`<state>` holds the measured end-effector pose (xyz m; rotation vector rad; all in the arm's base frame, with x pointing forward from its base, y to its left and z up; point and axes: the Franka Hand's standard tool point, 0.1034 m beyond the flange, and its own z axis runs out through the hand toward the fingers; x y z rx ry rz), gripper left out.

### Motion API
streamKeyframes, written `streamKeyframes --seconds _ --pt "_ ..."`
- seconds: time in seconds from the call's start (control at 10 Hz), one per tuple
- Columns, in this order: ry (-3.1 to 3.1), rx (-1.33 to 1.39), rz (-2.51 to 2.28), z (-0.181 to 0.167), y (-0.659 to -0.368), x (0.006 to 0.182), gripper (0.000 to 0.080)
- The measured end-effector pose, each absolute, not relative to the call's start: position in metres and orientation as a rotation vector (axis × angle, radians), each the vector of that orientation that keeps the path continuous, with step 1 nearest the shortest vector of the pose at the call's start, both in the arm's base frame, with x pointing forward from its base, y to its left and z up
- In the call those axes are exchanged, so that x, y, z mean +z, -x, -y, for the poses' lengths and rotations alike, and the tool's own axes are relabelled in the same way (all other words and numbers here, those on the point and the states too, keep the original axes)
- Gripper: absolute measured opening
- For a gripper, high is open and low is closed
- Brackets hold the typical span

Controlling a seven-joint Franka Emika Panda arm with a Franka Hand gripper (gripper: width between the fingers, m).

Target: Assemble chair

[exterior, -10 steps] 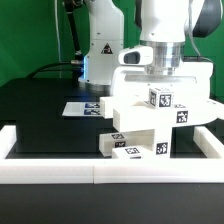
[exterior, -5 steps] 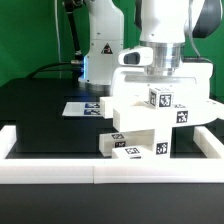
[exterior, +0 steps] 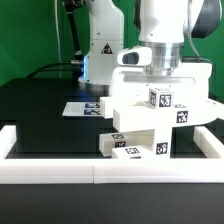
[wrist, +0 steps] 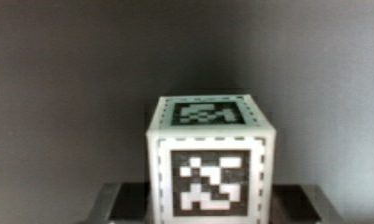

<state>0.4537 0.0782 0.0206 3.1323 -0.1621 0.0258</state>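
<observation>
The chair is a cluster of white slab and post parts (exterior: 150, 128) with black-and-white tags, standing on the black table near the front rail. A white square post (exterior: 160, 99) stands upright on top of the cluster. My gripper (exterior: 160, 86) comes straight down on another tagged block, behind the cluster. In the wrist view this block (wrist: 209, 150) fills the middle, one tag on its end face and one on its side. Its lower part sits between the dark fingers (wrist: 127, 203), which press against both sides. My gripper (wrist: 212, 206) is shut on the block.
The marker board (exterior: 84, 107) lies flat behind the parts on the exterior view's left. Long plain white rails (exterior: 100, 172) border the table at the front and on both sides. The white robot base (exterior: 100, 45) stands behind.
</observation>
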Motion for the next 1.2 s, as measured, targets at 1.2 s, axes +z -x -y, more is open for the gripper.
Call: streamKeyframes --seconds 1.2 --pt "-3.242 0.096 0.274 -0.062 -0.457 0.119 0.0289"
